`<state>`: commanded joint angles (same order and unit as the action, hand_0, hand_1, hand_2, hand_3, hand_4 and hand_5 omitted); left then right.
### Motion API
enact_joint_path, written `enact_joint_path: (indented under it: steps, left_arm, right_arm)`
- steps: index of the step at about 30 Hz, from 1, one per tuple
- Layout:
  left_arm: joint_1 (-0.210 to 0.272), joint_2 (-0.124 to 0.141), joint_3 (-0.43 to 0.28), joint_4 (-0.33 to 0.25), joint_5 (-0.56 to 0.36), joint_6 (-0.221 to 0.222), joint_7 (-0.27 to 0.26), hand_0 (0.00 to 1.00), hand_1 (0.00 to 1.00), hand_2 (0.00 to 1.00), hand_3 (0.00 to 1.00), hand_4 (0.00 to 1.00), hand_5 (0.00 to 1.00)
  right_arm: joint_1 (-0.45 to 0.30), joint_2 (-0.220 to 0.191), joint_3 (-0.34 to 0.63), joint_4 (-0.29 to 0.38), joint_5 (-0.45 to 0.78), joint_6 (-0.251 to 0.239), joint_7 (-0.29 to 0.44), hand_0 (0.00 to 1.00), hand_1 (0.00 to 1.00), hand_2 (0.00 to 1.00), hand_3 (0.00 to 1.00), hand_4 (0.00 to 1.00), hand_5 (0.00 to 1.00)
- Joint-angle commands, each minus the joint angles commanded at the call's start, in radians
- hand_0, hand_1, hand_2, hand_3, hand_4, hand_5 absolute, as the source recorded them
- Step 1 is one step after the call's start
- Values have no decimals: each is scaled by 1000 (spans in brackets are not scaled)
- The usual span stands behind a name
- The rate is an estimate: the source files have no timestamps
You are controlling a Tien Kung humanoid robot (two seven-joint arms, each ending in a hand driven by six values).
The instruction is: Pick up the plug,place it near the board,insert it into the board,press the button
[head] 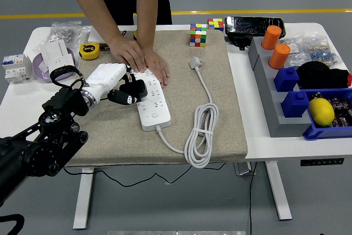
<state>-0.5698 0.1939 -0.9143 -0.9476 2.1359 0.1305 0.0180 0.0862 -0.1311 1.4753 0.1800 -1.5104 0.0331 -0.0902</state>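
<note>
A white power strip (150, 102) lies on the beige mat, its white cable coiled to the right and ending in a white plug (196, 62). My left hand (118, 88), white with black fingertips, is shut on a black plug (134, 89) held at the strip's left edge, near its upper sockets. A person at the far side presses both hands (144, 61) down on the strip's far end. My right arm is out of view.
Two puzzle cubes (198, 34) sit at the mat's far edge. A yellow tape measure (89, 51) and white parts lie at the left. Orange cups (275, 48), blue bins and a lemon (322, 111) fill the right side.
</note>
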Motion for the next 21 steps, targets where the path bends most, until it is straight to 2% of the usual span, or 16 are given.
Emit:
enact_joint_path:
  steps: [21]
  left_arm:
    - [3, -2, 3, 14, 8, 1, -2, 654, 594, 398, 312, 439, 44]
  right_arm:
    - [1, 0, 3, 0, -3, 0, 1, 850, 762, 751, 785, 998, 903]
